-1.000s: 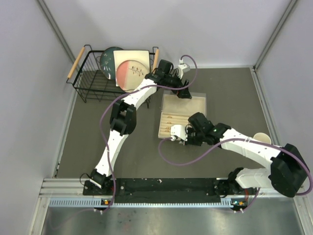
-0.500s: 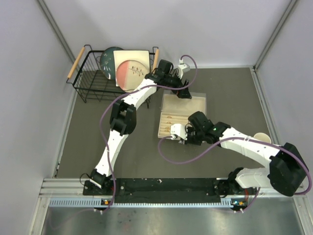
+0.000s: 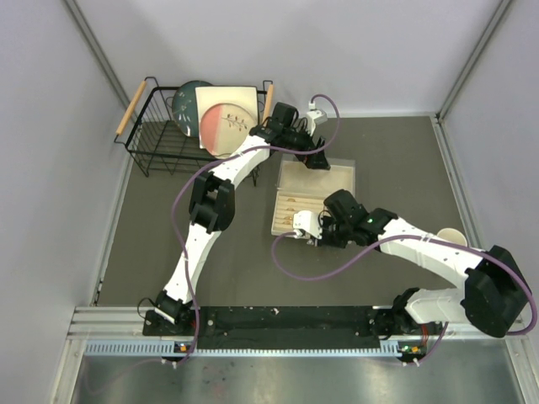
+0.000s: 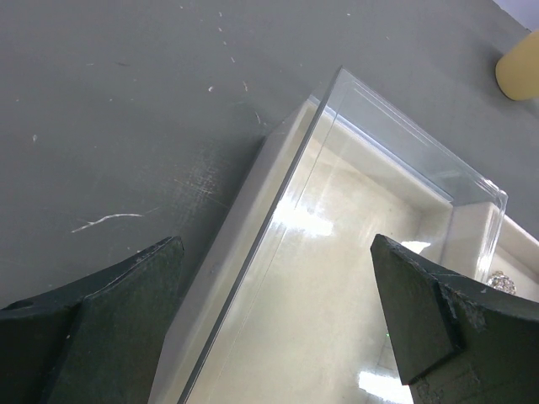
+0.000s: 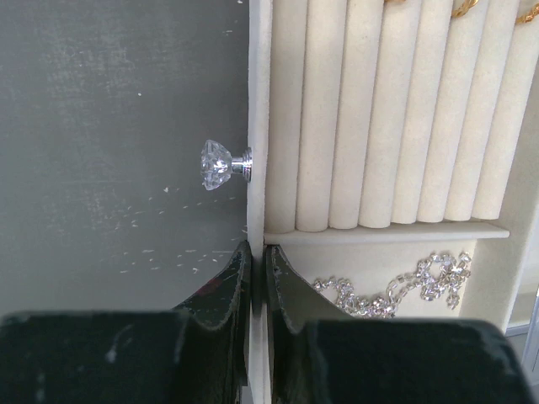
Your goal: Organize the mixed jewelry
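The beige jewelry box (image 3: 318, 189) lies mid-table with its tray pulled out to the front. My right gripper (image 5: 258, 248) is shut on the tray's thin front wall (image 5: 258, 126), just below the crystal knob (image 5: 221, 164); it also shows in the top view (image 3: 313, 229). Inside the tray a silver sparkly chain (image 5: 396, 286) lies in the compartment beside my fingers. Gold pieces (image 5: 465, 8) sit at the top of the ring rolls (image 5: 379, 109). My left gripper (image 4: 274, 244) is open and empty above the box's clear lid (image 4: 396, 143), at the box's far edge (image 3: 318, 160).
A black wire basket (image 3: 156, 143) holding plates stands at the back left. A pale cup (image 3: 450, 238) stands at the right and also shows in the left wrist view (image 4: 518, 67). Grey walls enclose the table.
My right gripper has shifted very slightly toward the box, still pinching the tray wall. The left arm has not moved.
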Motion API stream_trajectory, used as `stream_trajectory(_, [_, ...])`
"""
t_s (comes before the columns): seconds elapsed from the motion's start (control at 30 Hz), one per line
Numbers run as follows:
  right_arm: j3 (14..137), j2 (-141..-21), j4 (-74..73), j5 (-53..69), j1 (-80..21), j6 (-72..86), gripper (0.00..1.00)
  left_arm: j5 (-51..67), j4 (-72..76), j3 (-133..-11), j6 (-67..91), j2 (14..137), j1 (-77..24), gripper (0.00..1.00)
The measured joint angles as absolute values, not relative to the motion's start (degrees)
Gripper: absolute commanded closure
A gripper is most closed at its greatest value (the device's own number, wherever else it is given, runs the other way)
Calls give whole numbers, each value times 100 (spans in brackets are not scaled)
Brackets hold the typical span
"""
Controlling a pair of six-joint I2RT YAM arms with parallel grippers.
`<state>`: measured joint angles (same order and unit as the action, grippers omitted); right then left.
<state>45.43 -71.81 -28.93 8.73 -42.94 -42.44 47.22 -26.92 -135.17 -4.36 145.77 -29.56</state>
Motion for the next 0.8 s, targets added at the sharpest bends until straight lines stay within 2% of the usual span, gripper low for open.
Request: stream_trajectory(0.8, [4687,-7085,-3098,867,-4294,-4235,100,4772,-2692,-13465,-436,14577,-2956,1])
